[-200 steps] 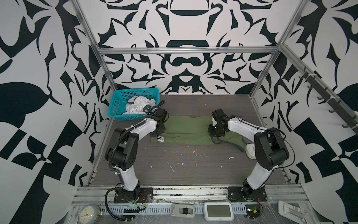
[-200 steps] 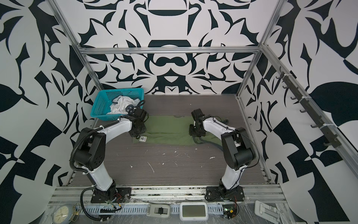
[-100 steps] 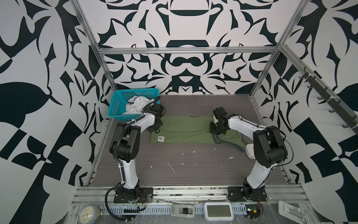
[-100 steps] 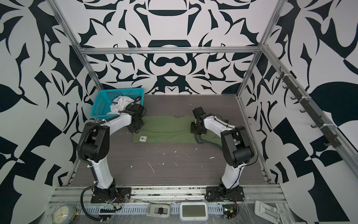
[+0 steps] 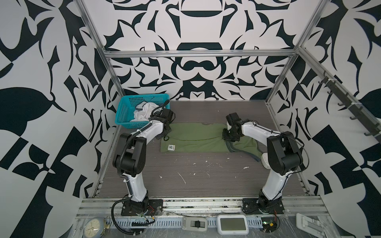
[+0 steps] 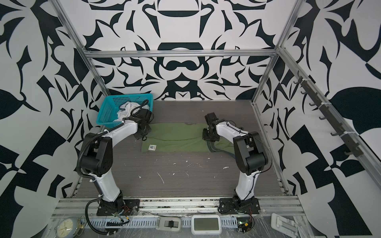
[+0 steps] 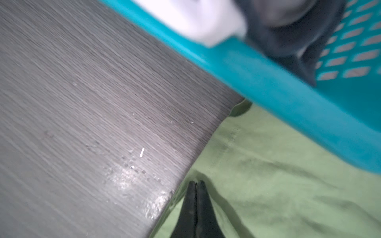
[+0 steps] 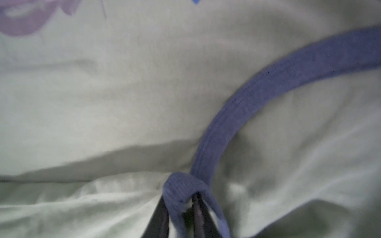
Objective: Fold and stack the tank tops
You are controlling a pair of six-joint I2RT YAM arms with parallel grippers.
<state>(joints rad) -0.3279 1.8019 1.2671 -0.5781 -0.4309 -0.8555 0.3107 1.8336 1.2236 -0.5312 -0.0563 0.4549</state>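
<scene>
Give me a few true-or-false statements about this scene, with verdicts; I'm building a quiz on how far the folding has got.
1. The white tank top lies in the teal basket. True.
2. The green tank top is bunched in the basket too. False: it lies stretched out on the table.
3. The green top's blue-grey trim sits between the fingers of the right gripper. True.
4. The left gripper is at the green top's end farthest from the basket. False: it is at the end beside the basket.
</scene>
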